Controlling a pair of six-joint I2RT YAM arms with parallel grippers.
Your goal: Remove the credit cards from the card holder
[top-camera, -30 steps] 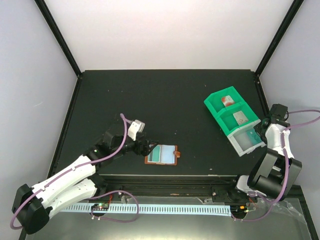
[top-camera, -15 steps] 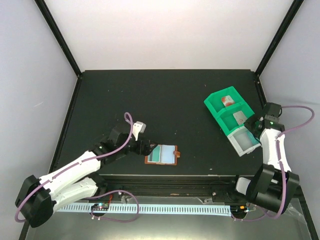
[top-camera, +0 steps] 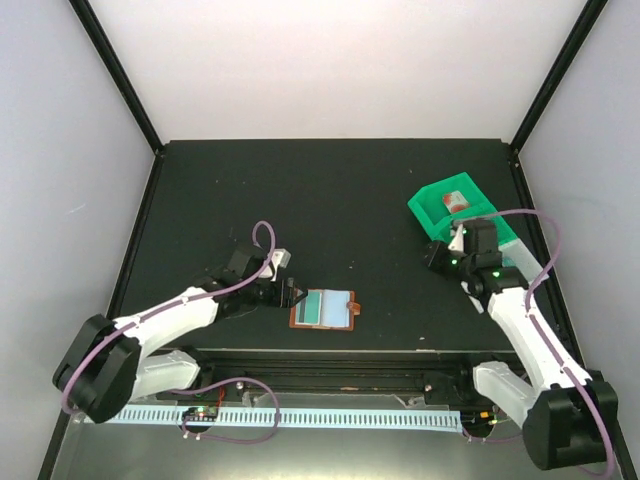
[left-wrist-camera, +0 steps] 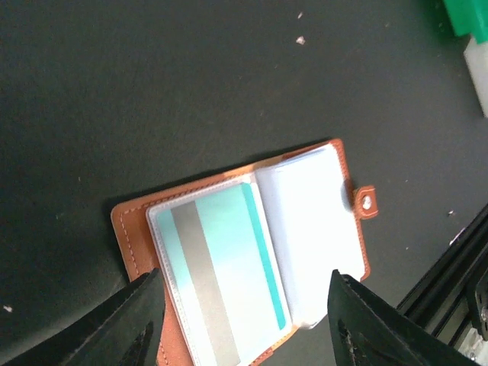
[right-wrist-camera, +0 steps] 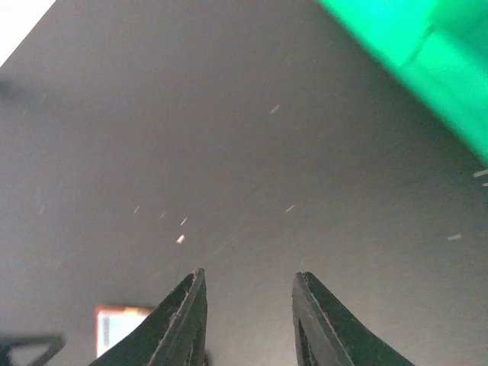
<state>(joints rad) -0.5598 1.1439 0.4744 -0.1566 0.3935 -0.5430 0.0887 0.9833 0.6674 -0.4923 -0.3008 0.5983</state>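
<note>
Matte black worktop (top-camera: 330, 190), white walls. Left arm (top-camera: 170, 318) lies low, jaws apart beside the open brown leather holder (top-camera: 325, 309) at front centre. A teal card (left-wrist-camera: 221, 267) sits in its glossy pocket. Right arm (top-camera: 520, 320) bends inward, jaws slightly apart, empty. The green plastic tray (top-camera: 422, 210) holds a red-marked white card (top-camera: 456, 200).

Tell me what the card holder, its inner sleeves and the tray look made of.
Card holder: brown leather-like cover, matte, stitched edge. Inner sleeves: glossy clear plastic, washed out by glare. Tray: smooth green moulded plastic, probably.

Card holder (left-wrist-camera: 126, 236) — brown leather (glossy pockets (left-wrist-camera: 313, 244)); table (left-wrist-camera: 152, 91) matt.
</note>
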